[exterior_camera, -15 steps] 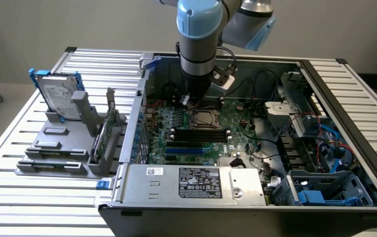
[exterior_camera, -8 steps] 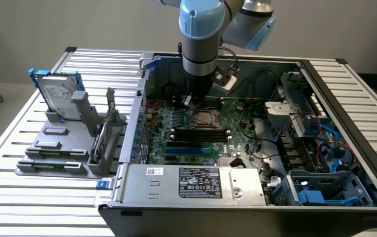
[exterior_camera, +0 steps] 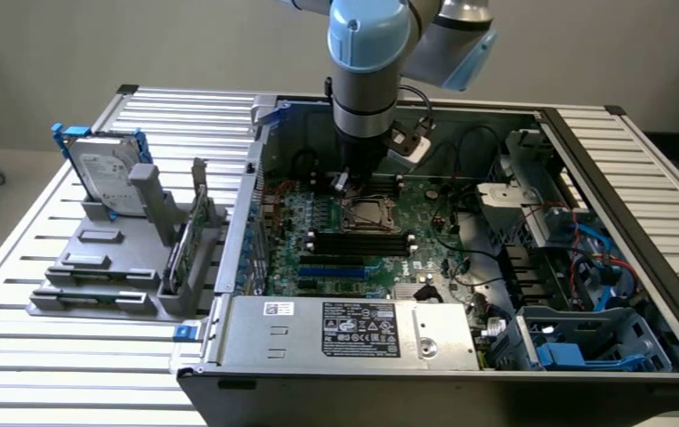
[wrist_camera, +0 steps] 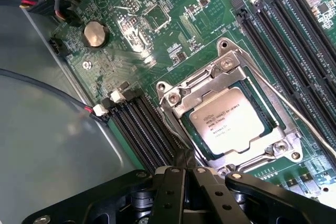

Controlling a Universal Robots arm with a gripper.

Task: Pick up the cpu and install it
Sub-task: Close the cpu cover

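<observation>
Your claw (wrist_camera: 185,163) is pinched shut, holding nothing, just beside the socket frame (wrist_camera: 171,97); the cpu (wrist_camera: 227,120) lies seated inside it.

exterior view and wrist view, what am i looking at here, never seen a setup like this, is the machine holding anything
The machine is a robot arm. The exterior view comes from a camera standing off it. The arm reaches down into an open computer case lying on a slatted metal table. On the exterior view's left, a grey holder keeps a hard drive upright. The wrist view comes from a camera on the arm's wrist, looking onto the green motherboard. There the cpu, a small silver square, sits inside its metal socket frame. The black gripper hangs beside the frame, shut and holding nothing.
</observation>
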